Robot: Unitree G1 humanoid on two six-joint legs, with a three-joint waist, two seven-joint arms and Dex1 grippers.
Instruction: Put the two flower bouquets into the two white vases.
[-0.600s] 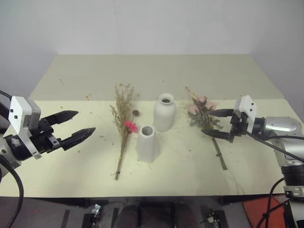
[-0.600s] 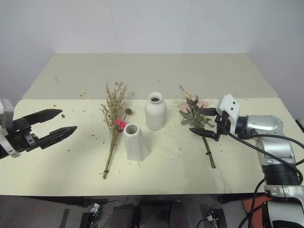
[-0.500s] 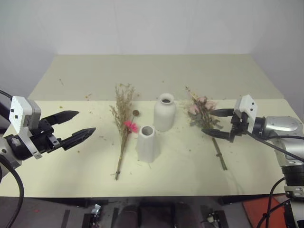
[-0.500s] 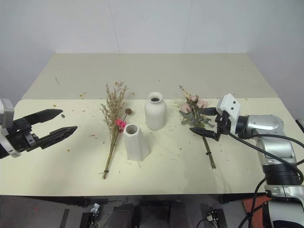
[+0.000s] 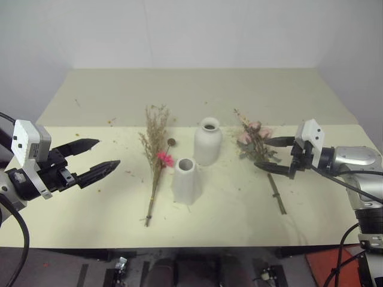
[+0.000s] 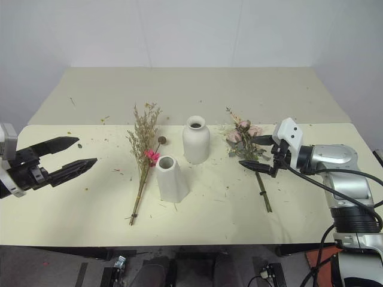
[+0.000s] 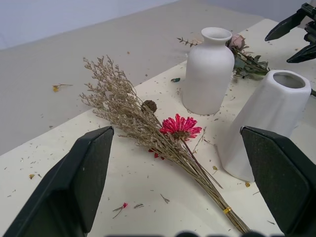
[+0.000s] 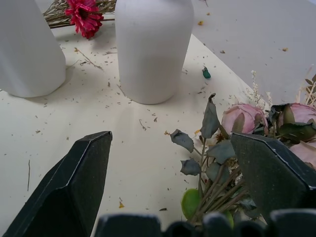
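While both bouquets lie flat on the pale worktop (image 5: 90, 233), neither white vase holds anything yet. The tan bouquet (image 5: 154, 156), wispy with a magenta flower and a brown seed head, lies left of the vases, its stems running toward the near edge. The cone-shaped vase (image 5: 185, 180) stands upright just beside this bunch, close to the magenta bloom, its round mouth empty. The bottle-shaped vase (image 5: 207, 141) stands upright a little farther back and to the right of the cone, the two near each other but apart. The rose bouquet (image 5: 256, 143), with faded pink heads and green leaves, lies to the right of the bottle vase, its stems trailing toward the near edge. Dry crumbs (image 5: 230, 173) and flecks are scattered across the surface around all of these.

The left tool (image 5: 93, 158) hovers over the left side of the worktop, well apart from the tan bunch, its two black fingers spread wide and holding nothing. The right tool (image 5: 268, 153) sits low at the rose bouquet, fingers likewise spread wide, one on either side of the leafy part where stems meet blooms; in the right wrist view the leaves and a rose lie between them, ungripped.
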